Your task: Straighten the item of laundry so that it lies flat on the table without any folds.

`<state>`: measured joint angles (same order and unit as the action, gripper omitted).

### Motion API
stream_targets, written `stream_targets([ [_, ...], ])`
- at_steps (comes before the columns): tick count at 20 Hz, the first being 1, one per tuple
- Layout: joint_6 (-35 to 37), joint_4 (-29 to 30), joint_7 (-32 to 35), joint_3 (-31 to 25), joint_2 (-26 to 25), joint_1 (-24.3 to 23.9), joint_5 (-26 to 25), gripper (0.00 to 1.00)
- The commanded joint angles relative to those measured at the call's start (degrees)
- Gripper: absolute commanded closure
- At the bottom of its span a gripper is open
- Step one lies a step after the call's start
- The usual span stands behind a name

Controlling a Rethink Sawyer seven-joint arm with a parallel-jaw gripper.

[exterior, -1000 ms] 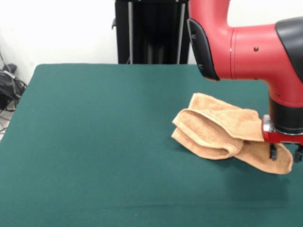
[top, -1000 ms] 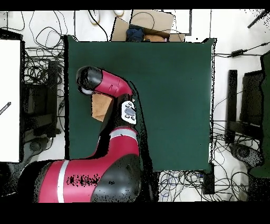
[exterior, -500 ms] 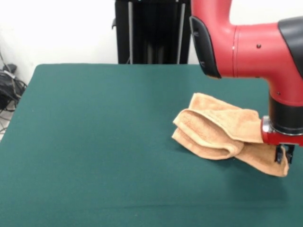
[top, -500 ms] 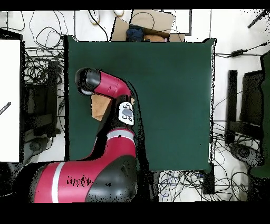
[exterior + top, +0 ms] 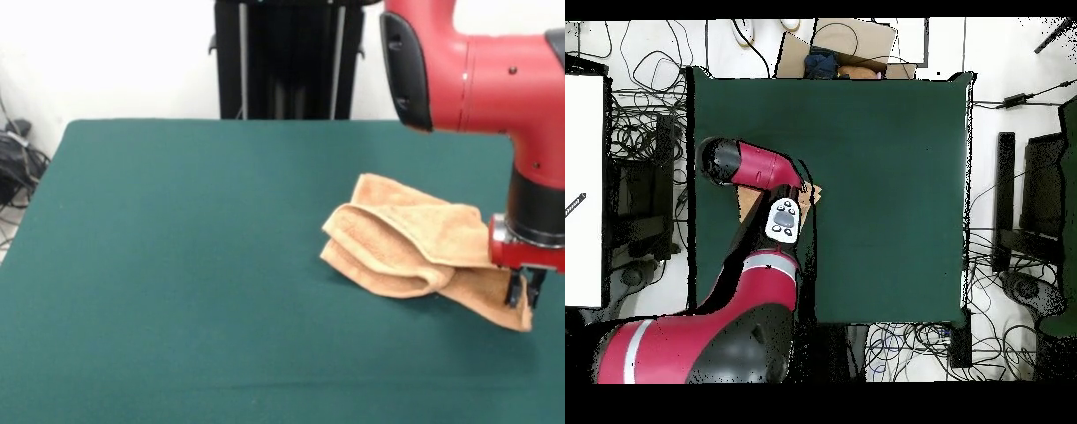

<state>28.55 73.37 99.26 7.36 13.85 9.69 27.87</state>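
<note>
Green table (image 5: 177, 265) filling most of front view. Red and black arm (image 5: 477, 71) reaching down at right, partly running off frame; in overhead view arm (image 5: 750, 170) covering most of towel. Orange-tan towel (image 5: 406, 243) lying bunched in folds on table's right side. Gripper (image 5: 522, 292) standing at towel's right end, jaws pressed close together, pinching towel edge. No readable writing or brand showing; towel tags not making themselves out.
</note>
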Motion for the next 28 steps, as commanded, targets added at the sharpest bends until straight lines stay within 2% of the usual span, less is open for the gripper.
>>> stream_targets([
  [1,-3.68,2.82,17.93,2.05,-2.52,0.41,1.53,1.00],
  [3,-4.03,2.27,17.80,3.37,-2.15,0.75,1.02,1.00],
  [9,7.69,-0.72,18.23,5.94,2.21,0.97,0.09,1.00],
  [15,9.68,1.45,22.58,15.21,2.52,5.83,-1.63,1.00],
  [17,11.81,1.38,23.14,16.26,3.00,6.17,-1.28,1.00],
  [23,22.43,3.47,16.33,16.87,12.33,3.72,-2.84,1.00],
  [28,27.25,2.99,12.59,17.60,15.78,2.11,-5.19,1.00],
])
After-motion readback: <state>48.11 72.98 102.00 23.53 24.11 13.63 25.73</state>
